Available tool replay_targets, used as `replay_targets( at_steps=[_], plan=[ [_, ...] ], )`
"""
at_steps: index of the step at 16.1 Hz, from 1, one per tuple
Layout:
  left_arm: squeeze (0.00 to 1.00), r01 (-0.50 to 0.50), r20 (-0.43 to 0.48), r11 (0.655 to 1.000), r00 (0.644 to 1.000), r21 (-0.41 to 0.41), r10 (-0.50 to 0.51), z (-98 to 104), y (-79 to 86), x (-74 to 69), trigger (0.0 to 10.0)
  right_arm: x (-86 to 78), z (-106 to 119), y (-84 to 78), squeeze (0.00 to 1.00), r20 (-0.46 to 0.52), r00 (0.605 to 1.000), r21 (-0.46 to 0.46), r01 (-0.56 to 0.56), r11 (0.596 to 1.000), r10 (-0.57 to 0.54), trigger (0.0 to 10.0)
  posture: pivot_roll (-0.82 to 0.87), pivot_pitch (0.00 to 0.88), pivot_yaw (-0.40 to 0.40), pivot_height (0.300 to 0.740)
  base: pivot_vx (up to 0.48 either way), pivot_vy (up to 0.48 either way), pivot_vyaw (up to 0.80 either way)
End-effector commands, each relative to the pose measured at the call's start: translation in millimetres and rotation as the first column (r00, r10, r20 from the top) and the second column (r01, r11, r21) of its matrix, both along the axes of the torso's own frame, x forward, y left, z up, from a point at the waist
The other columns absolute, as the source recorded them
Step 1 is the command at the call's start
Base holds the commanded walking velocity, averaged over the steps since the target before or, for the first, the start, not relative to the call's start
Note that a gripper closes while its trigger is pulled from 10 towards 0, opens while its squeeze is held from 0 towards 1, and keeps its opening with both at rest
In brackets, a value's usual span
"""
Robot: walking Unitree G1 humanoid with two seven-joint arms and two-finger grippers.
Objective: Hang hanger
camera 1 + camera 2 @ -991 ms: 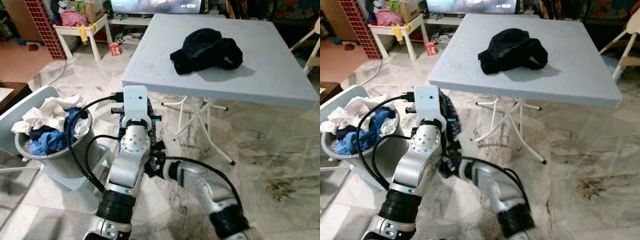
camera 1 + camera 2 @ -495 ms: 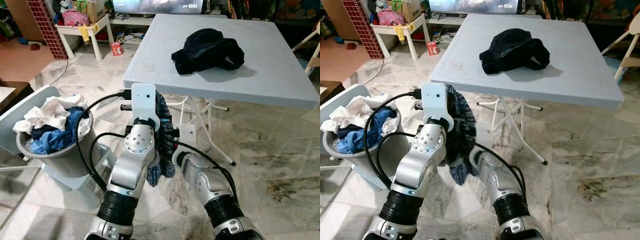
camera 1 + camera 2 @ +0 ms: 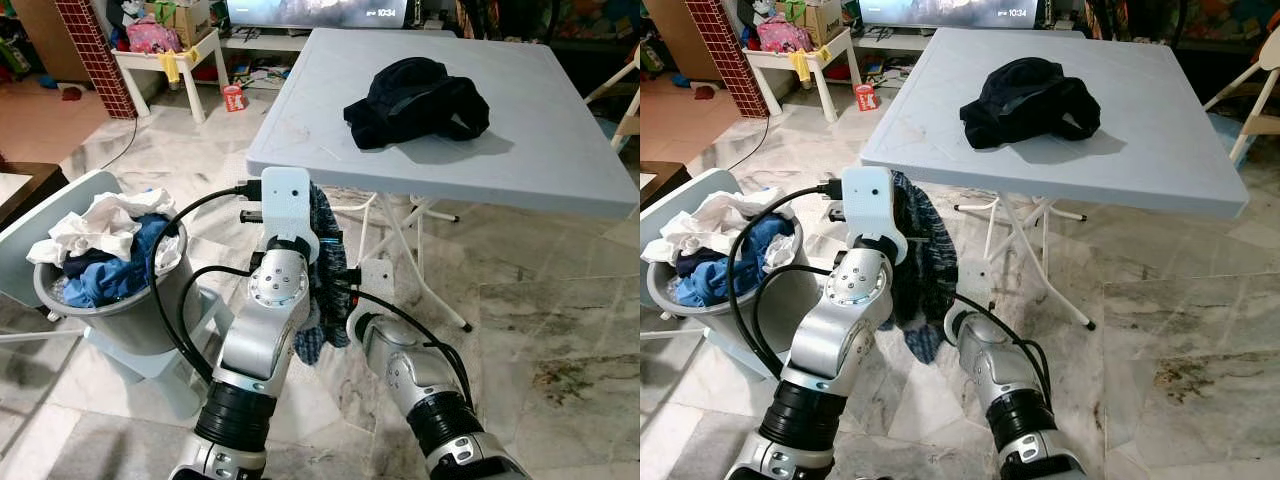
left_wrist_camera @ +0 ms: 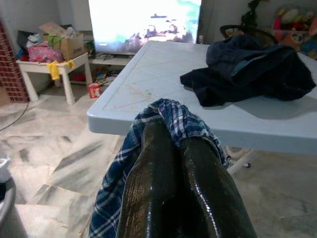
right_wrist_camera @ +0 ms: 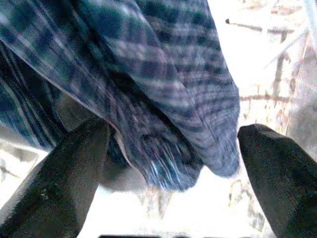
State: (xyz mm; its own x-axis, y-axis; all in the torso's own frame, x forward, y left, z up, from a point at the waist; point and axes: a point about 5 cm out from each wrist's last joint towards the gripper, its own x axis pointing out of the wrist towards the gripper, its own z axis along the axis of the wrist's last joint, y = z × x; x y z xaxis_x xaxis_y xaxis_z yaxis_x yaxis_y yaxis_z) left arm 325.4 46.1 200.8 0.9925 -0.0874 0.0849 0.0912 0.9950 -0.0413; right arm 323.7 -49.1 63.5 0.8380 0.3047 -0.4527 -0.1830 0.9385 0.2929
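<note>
A blue plaid garment (image 3: 326, 272) hangs from my left gripper (image 4: 173, 133), which is shut on its bunched top edge in front of the light blue table (image 3: 560, 150). In the head views the white wrist mount (image 3: 283, 212) covers those fingers. My right gripper (image 5: 173, 131) is open just under the hanging cloth (image 5: 163, 94), one black finger (image 5: 69, 178) on each side of its lower fold, apart from it. A black garment (image 3: 415, 100) lies crumpled on the tabletop.
A grey laundry bin (image 3: 105, 255) full of white and blue clothes stands at my left. The table's white folding legs (image 3: 410, 240) are just beyond the arms. A low white table (image 3: 165, 60) and a red can (image 3: 231, 97) are at the back left. Marble floor lies open to the right.
The left arm still holds the plaid garment up near the table edge, and it hangs in plain sight. The right arm has come down under the cloth.
</note>
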Motion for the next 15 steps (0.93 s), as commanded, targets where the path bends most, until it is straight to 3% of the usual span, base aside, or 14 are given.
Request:
replay_targets(
  at_steps=[1, 2, 6, 10, 12, 15],
  plan=[
    [0.0, 0.034, 0.029, 0.997, 0.999, -0.075, -0.032, 17, -18.9, -3.5, 10.0, -6.4, 18, 54.2, 0.0, 0.006, 0.994, 0.113, -0.106, 0.988, 0.106, 6.5, 0.05, 0.084, 0.039, 0.74, 0.0, 0.0, 0.0],
    [0.0, 0.03, 0.028, 0.997, 0.999, -0.074, -0.028, 17, -19.9, -3.5, 10.0, -9.9, 18, 61.0, 0.0, -0.002, 0.991, 0.129, -0.135, 0.983, 0.136, 10.0, 0.05, 0.084, 0.039, 0.74, 0.0, 0.0, 0.0],
    [0.0, 0.025, 0.03, 0.998, 0.999, -0.062, -0.023, 17, -23.1, -3.0, 10.0, -14.0, 26, 76.1, 0.0, 0.041, 0.981, 0.205, -0.193, 0.959, 0.189, 10.0, 0.05, 0.086, 0.039, 0.74, 0.0, 0.0, 0.0],
    [0.0, -0.016, 0.03, 0.998, 0.999, -0.053, 0.017, 15, -13.7, 1.0, 10.0, -15.5, 31, 60.1, 0.0, 0.088, 0.972, 0.263, -0.232, 0.936, 0.216, 10.0, 0.05, 0.091, 0.041, 0.74, 0.0, 0.0, 0.0],
    [0.0, -0.022, 0.027, 0.998, 0.999, -0.056, 0.024, 15, -13.5, 3.2, 10.0, -19.1, 34, 61.9, 0.0, 0.098, 0.964, 0.289, -0.266, 0.92, 0.247, 10.0, 0.04, 0.091, 0.046, 0.74, 0.0, 0.0, 0.0],
    [0.0, -0.014, 0.042, 0.998, 0.999, -0.068, 0.017, 24, -19.8, 5.1, 10.0, -22.1, 32, 68.6, 0.0, 0.098, 0.955, 0.243, -0.294, 0.924, 0.278, 10.0, 0.04, 0.09, 0.048, 0.74, 0.0, 0.0, 0.0]
  ],
)
